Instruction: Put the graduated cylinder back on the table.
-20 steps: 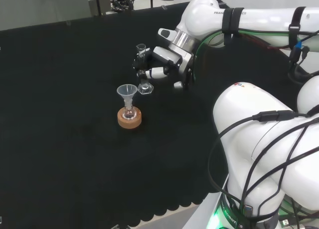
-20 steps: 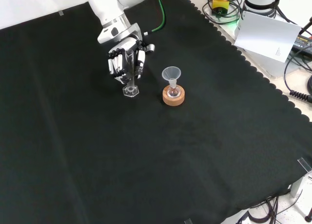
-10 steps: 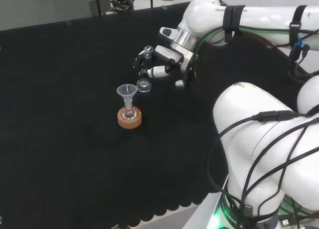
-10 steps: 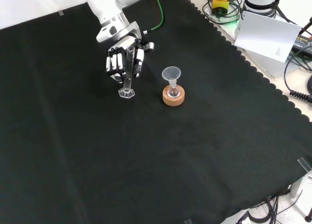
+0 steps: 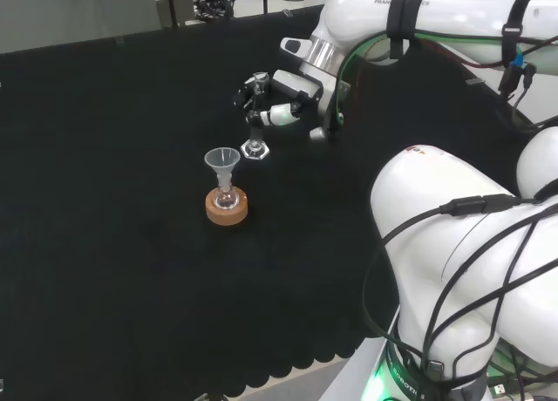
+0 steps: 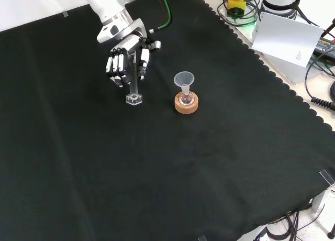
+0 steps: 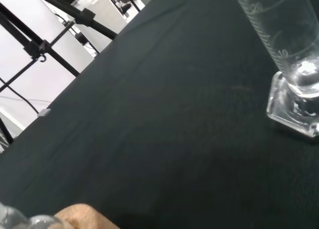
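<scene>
The graduated cylinder [image 6: 133,84] is clear glass with a hexagonal foot [image 5: 254,151]. It stands upright, its foot down at the black cloth, a little left of the flask in the front view. The hand [image 6: 124,64] is opening around the cylinder's upper part, fingers on one side and thumb on the other. In the head view the hand [image 5: 272,98] sits above the foot, beyond the flask. The wrist view shows the cylinder's lower tube and foot [image 7: 294,112] close up on the cloth.
A small flask with a clear funnel [image 6: 183,79] in its neck sits on a cork ring [image 6: 186,103], also seen in the head view as the cork ring [image 5: 227,207]. The cloth's scalloped edge [image 6: 272,73] runs along the right of the front view.
The hand has carried the cylinder a little away from the flask, leftward in the front view. The cylinder was tilted half a second ago and now stands upright with its foot lower.
</scene>
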{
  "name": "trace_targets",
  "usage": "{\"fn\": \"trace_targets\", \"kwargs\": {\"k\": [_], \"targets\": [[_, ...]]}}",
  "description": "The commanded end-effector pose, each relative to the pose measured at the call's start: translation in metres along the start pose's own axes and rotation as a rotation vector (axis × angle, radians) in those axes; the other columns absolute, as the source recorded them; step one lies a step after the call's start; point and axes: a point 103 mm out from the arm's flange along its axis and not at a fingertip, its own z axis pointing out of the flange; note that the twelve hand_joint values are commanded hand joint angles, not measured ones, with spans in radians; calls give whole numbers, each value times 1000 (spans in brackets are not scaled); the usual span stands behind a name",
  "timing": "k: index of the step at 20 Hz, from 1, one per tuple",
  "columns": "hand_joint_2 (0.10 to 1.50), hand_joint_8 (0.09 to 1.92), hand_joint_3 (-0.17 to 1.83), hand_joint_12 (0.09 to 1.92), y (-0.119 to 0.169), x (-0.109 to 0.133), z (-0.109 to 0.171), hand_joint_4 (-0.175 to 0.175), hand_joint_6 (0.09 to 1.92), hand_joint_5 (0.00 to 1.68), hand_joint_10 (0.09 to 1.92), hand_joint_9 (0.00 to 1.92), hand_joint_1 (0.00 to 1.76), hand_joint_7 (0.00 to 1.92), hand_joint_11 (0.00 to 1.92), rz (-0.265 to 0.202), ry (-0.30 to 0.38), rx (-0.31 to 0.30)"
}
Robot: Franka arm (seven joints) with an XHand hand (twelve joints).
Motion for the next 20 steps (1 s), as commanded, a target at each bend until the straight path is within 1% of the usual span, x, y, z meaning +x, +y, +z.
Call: {"fn": "trace_targets", "kwargs": {"k": [1, 6, 12, 16, 20], "targets": [[1049, 623, -175, 1280, 6, 6, -8, -41, 618, 573, 87, 887, 944, 518, 419, 18, -3, 18], [1030, 626, -175, 1287, 6, 14, -13, -48, 594, 505, 87, 855, 927, 485, 391, 8, -18, 13], [1024, 628, -175, 1295, 0, 18, -23, -54, 567, 463, 87, 834, 920, 454, 372, 23, -33, 2], [1006, 664, -175, 1343, -3, 19, -37, -65, 403, 354, 87, 743, 888, 297, 285, 49, -47, -8], [989, 678, -175, 1370, -8, 19, -52, -71, 262, 317, 87, 669, 856, 180, 208, 86, -55, -25]]}}
